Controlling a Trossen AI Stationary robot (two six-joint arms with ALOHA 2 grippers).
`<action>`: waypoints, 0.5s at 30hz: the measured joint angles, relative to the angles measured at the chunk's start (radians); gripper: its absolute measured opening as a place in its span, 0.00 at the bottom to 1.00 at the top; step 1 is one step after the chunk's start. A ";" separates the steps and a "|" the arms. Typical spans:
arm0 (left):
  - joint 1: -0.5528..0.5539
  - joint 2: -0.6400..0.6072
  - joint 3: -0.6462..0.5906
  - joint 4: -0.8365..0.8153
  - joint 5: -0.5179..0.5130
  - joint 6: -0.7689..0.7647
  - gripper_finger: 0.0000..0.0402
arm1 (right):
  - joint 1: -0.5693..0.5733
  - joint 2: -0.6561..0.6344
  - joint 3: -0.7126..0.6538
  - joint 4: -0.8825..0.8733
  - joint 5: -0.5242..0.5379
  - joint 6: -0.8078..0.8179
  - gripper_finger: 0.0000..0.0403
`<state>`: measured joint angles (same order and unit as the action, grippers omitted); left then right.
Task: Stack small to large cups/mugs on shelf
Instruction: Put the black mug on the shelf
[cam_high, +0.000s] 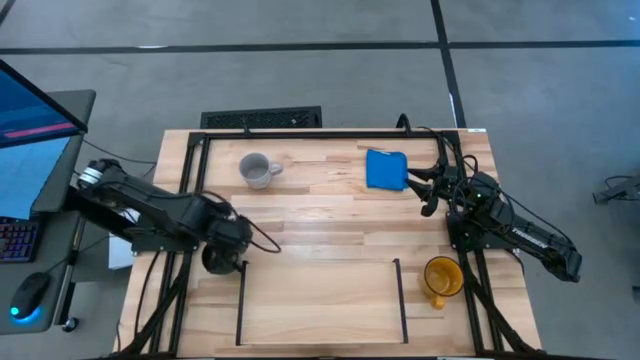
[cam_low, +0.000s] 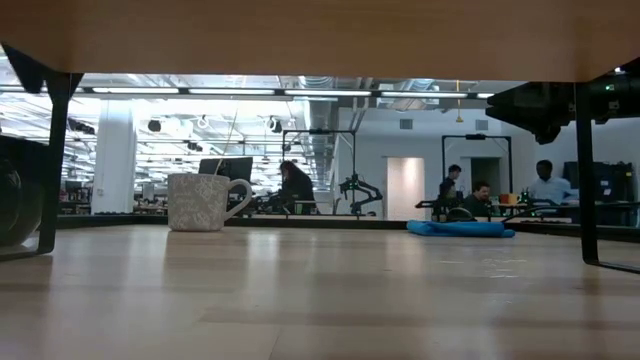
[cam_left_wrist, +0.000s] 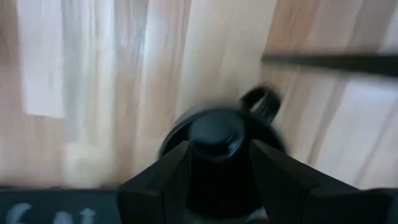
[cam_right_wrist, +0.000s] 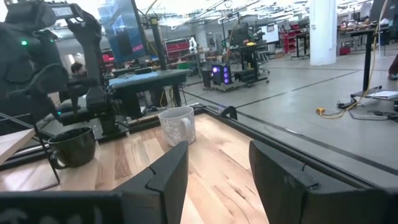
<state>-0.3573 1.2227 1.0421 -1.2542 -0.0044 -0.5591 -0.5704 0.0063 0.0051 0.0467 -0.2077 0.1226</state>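
Your black mug (cam_high: 220, 258) sits at the table's left edge, just outside the shelf's left upright bar (cam_high: 240, 300). The left gripper (cam_high: 232, 238) hangs right over it with its fingers part open above the mug's rim; they're not touching it. The grey-white mug (cam_high: 256, 170) stands alone toward the back left. The yellow mug (cam_high: 441, 277) is just outside the right bar (cam_high: 400, 298), near the table's right edge. The shelf (cam_high: 320, 305) between the bars is plain light planks.

Your right gripper (cam_high: 432, 190) is raised beside the blue cloth (cam_high: 385, 169) at the back right, fingers apart, holding nothing.

The table (cam_high: 330, 225) is pale wood inside a black frame. Beyond it there's grey floor, a monitor and keyboard to your left, and people at desks in the open room behind.
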 joint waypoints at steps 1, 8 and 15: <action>0.000 -0.024 -0.015 0.031 0.000 -0.048 0.39 | 0.000 0.000 0.000 0.000 0.000 0.000 0.47; -0.012 -0.116 -0.034 0.075 -0.022 -0.138 0.39 | 0.000 0.000 0.000 -0.001 0.047 -0.001 0.48; -0.047 -0.094 -0.034 0.067 -0.080 0.019 0.39 | -0.001 0.000 0.000 -0.003 0.086 0.000 0.48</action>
<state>-0.4038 1.1284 1.0077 -1.1872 -0.0848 -0.5397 -0.5709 0.0063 0.0048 0.0437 -0.1219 0.1223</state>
